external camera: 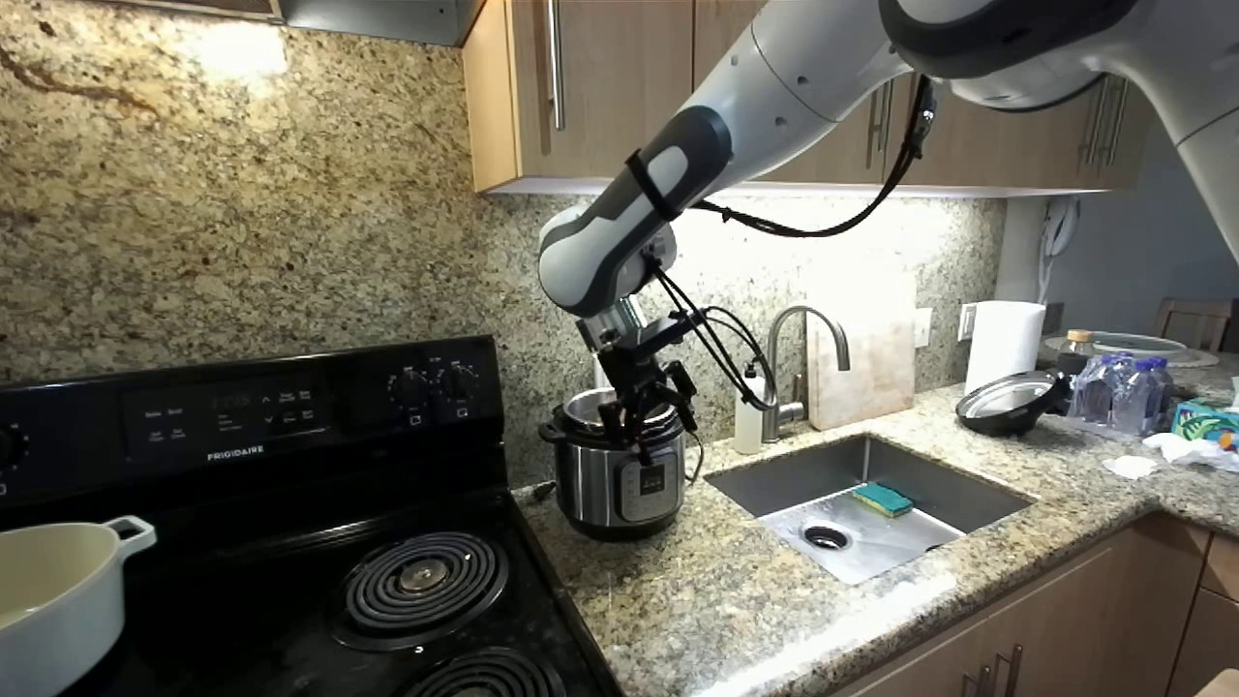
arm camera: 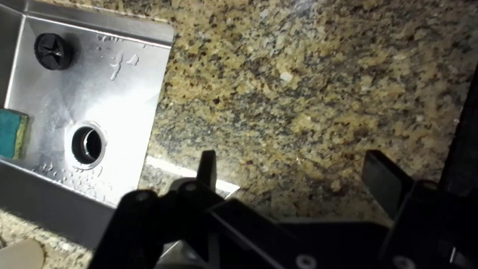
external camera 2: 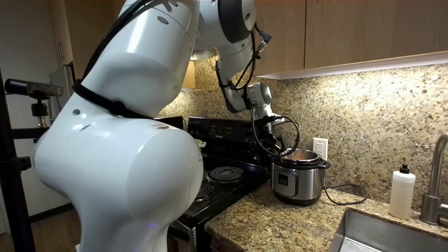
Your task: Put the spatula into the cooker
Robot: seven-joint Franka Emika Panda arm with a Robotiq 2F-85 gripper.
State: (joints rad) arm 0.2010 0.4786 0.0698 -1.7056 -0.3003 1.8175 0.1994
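The spatula cannot be made out in any view; it may be hidden inside the cooker [external camera: 592, 484], which stands between the stove [external camera: 256, 581] at left and the sink [external camera: 794, 474] at right. The gripper [arm camera: 293, 168] is at the cooker's top, its fingers [arm camera: 207, 170] wide apart with nothing seen gripped, so I judge the release in hand; the next move calls for confirming the spatula is inside, then lifting clear. Which way it points, and its long axis, cannot be told.

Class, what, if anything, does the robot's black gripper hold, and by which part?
Nothing: the black gripper stands open, speckled tan granite countertop showing between its fingertips.
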